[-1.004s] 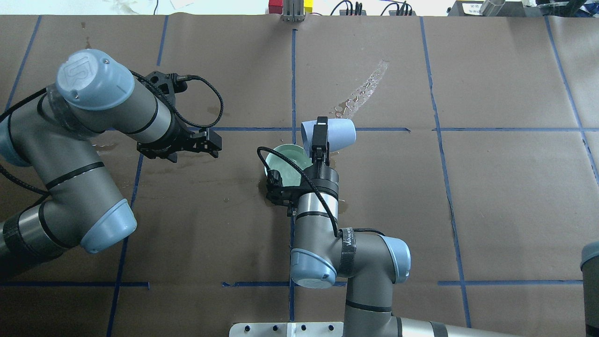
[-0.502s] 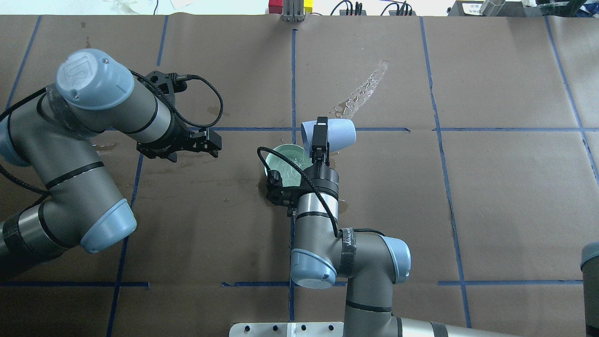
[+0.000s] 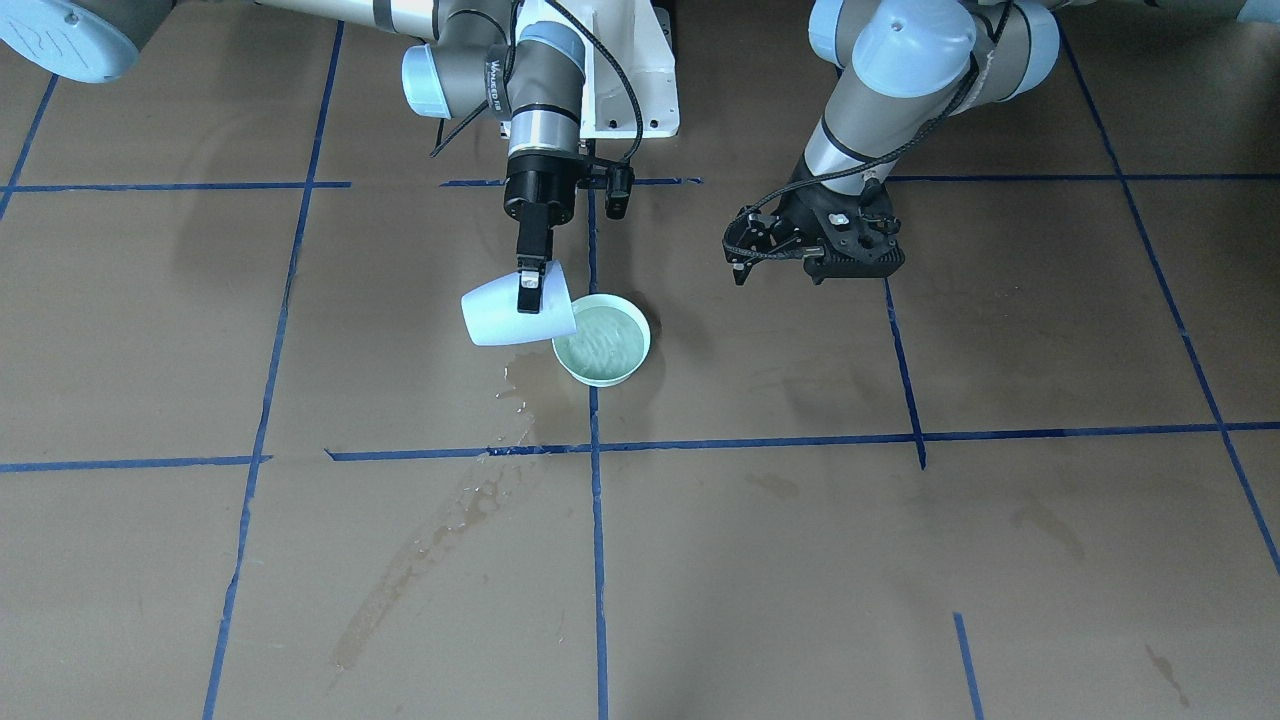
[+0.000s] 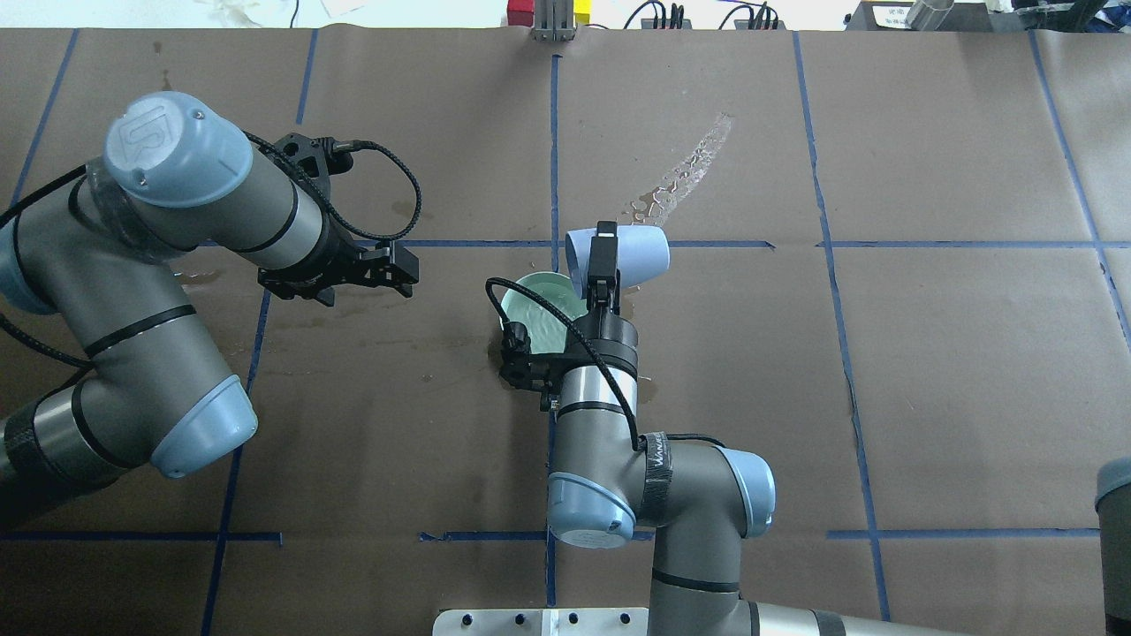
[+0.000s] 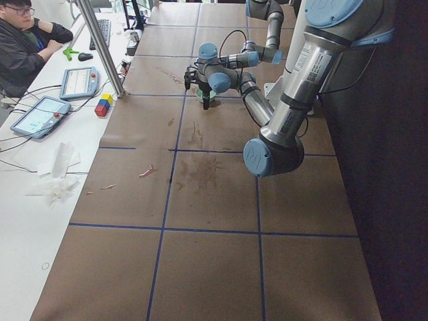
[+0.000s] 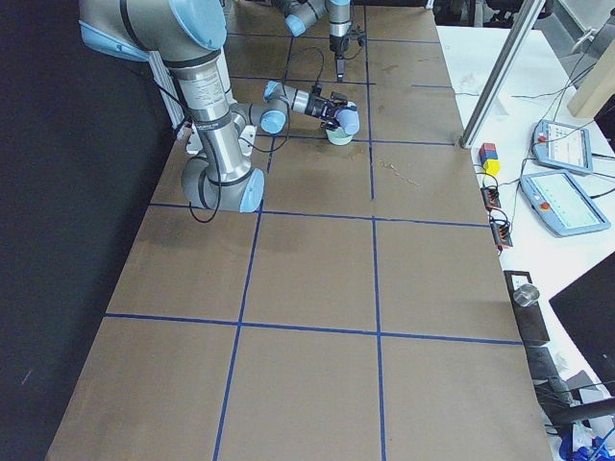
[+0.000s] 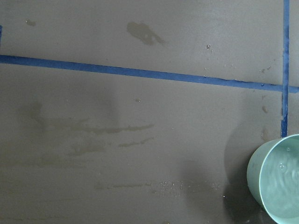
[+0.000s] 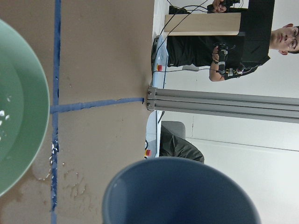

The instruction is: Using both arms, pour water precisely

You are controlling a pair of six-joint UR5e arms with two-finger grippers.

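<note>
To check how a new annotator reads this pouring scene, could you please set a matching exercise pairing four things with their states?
Things:
1 blue cup
2 green bowl
3 left gripper
4 wet streak

States:
A holds rippling water
B lies on the brown paper
C holds nothing
D tipped sideways, gripped by the right gripper

Pairs: 1-D; 2-A; 3-C; 4-B

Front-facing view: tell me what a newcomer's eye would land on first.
The blue cup, tipped sideways in the right gripper over the rim of the green bowl of rippling water, near the view's centre, strikes first. Next, a long wet streak runs across the brown paper from the bowl towards the camera. The left gripper hangs empty off to the view's right.
</note>
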